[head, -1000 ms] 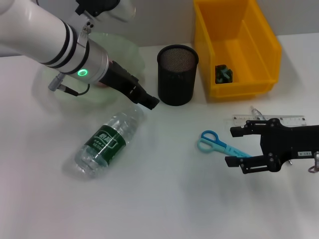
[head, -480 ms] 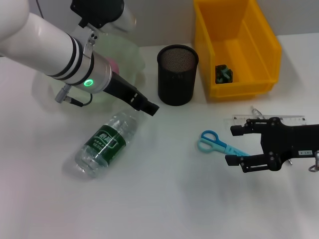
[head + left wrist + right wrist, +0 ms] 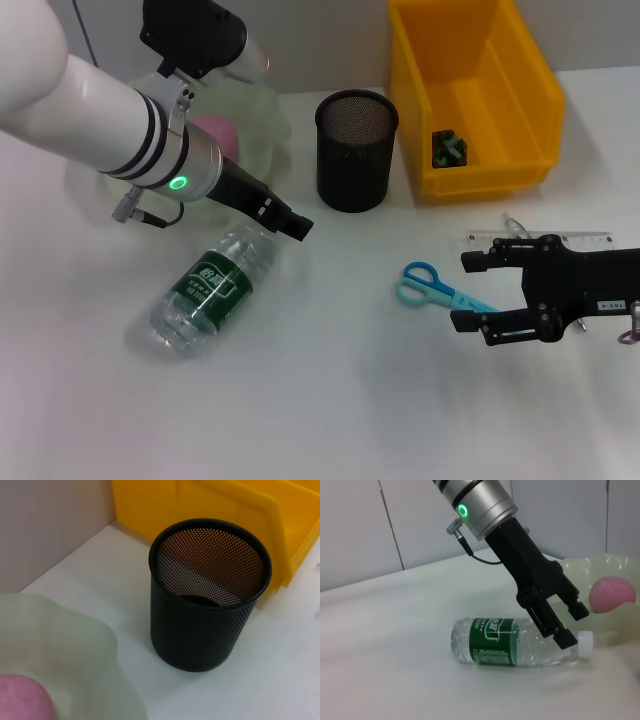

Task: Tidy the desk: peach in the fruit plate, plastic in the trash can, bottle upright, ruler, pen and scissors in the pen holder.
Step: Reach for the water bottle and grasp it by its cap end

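The clear bottle [image 3: 212, 283] with a green label lies on its side; it also shows as the bottle [image 3: 510, 642] in the right wrist view. My left gripper [image 3: 293, 222] hangs open just above its cap end, holding nothing; from the right wrist camera the left gripper [image 3: 572, 626] has a gap between its fingers. The pink peach [image 3: 214, 130] rests in the pale green fruit plate [image 3: 262, 110]. Blue scissors [image 3: 433, 286] lie flat, blades pointing into my open right gripper [image 3: 466, 292]. The ruler [image 3: 580, 238] lies behind that gripper. The black mesh pen holder [image 3: 355, 150] stands empty.
A yellow bin [image 3: 520, 70] at the back right holds a dark green crumpled piece [image 3: 448, 148]. The pen holder [image 3: 210, 595] stands between the bin [image 3: 200, 500] and the plate [image 3: 65, 645]. A thin pen-like tip [image 3: 512, 222] pokes out beside the ruler.
My left arm has come down toward the bottle's neck, uncovering the peach in the plate. The right gripper and scissors have stayed put.
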`<state>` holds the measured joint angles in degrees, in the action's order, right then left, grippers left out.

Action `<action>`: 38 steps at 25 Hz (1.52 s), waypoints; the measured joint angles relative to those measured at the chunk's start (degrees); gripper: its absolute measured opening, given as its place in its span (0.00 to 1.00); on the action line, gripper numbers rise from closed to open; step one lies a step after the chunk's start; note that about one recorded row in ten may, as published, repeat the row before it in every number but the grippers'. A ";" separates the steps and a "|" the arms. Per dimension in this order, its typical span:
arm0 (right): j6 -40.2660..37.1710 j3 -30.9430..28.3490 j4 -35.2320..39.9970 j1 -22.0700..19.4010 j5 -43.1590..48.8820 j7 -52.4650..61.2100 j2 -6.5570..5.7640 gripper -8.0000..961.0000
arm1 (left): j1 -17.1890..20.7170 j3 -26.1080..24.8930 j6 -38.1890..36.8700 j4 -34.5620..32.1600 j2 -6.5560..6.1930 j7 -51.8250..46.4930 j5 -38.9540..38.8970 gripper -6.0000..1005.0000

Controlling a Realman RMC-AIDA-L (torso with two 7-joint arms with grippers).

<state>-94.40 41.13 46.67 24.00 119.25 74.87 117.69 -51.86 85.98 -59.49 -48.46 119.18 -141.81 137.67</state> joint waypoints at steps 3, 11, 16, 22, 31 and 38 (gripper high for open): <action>0.00 0.00 0.00 0.01 0.01 0.01 0.00 0.83 | 0.54 1.30 2.13 1.38 0.00 -0.17 -0.43 0.83; 0.01 0.00 0.00 0.17 0.08 0.10 0.00 0.83 | 1.02 1.94 3.19 1.95 0.00 0.24 -0.78 0.83; 0.01 0.00 0.00 0.17 0.14 0.11 0.00 0.83 | 1.52 3.87 4.63 2.37 0.00 0.36 -1.50 0.83; 0.01 0.00 0.00 0.27 0.14 0.12 0.00 0.83 | 1.74 4.22 4.59 2.41 0.00 0.43 -2.12 0.83; 0.01 0.00 0.00 0.45 0.11 0.57 -0.06 0.83 | 2.31 5.11 2.89 2.50 0.00 2.57 -5.24 0.83; 0.01 0.05 0.00 0.73 0.20 0.75 -0.05 0.83 | 2.27 4.67 0.56 2.51 0.00 5.54 -8.04 0.83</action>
<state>-94.39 41.18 46.67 24.73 119.45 75.63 117.64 -49.59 90.65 -58.93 -45.95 119.18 -136.26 129.63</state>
